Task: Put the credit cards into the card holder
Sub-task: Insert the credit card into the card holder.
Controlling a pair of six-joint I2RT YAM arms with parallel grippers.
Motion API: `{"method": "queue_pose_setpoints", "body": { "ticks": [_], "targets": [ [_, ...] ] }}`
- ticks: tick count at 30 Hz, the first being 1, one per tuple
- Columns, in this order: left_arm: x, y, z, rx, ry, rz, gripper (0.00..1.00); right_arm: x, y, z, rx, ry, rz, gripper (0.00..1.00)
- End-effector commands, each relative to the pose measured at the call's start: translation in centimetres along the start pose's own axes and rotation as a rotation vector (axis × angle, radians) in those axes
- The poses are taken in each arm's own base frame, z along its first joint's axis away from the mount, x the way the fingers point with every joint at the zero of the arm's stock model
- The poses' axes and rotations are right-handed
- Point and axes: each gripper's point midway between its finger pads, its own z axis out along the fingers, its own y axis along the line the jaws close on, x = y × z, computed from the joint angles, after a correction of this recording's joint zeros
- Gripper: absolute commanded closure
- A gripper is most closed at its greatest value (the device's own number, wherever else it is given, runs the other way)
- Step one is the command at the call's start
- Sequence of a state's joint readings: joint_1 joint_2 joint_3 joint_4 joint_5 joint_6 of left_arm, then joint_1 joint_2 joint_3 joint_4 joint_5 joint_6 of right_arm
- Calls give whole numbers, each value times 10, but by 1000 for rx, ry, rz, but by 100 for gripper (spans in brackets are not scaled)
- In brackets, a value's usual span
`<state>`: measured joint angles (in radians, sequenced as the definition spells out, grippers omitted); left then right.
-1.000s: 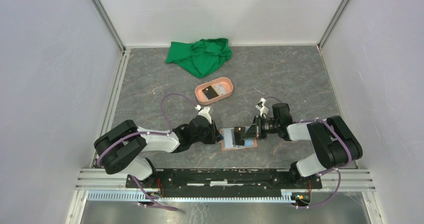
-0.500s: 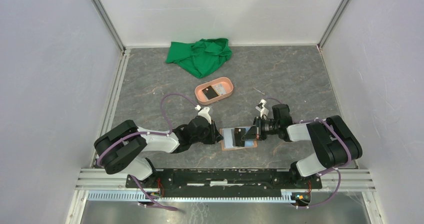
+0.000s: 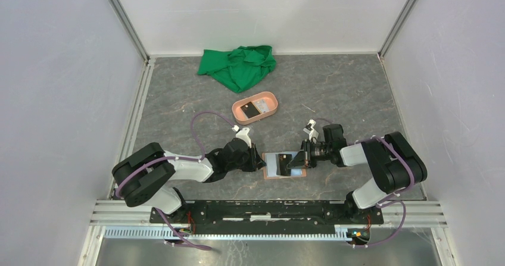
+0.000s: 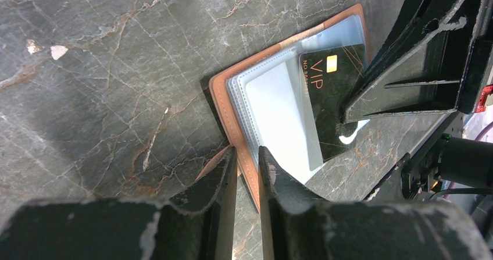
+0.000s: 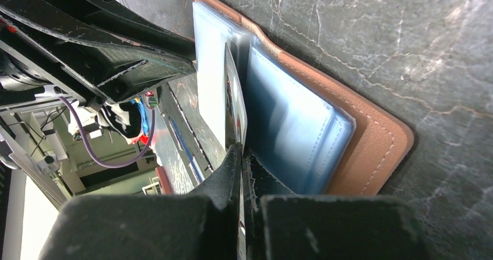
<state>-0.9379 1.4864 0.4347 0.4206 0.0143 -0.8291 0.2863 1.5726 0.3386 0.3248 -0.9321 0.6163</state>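
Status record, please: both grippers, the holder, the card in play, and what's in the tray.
left gripper: shut on the card holder, pinching its brown edge
right gripper: shut on a black card
card holder: open on the table, clear sleeves facing up
black card: lying over the sleeves; cannot tell whether it is in a pocket yet
tray: one dark card and one silver-grey card inside
cloth: green, at the far side, apart from the work
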Motion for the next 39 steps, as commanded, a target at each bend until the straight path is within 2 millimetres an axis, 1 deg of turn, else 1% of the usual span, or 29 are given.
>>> {"method": "queue_pose_setpoints", "body": {
  "ticks": [1, 9, 26, 33, 39],
  "targets": [
    [0, -14, -2, 70, 1, 16, 74, 10, -13, 1, 66, 30, 30, 100],
    [0, -16, -4, 82, -3, 21, 74, 8, -12, -2, 95, 9, 32, 100],
    [-1, -22, -6, 119, -6, 35, 73, 8, -16, -1, 128, 78, 76, 100],
    [-1, -23, -6, 130, -6, 40, 72, 8, -19, 0, 132, 107, 65, 100],
    [0, -26, -6, 146, 0, 46, 72, 3, -17, 3, 126, 117, 25, 100]
  ]
}}
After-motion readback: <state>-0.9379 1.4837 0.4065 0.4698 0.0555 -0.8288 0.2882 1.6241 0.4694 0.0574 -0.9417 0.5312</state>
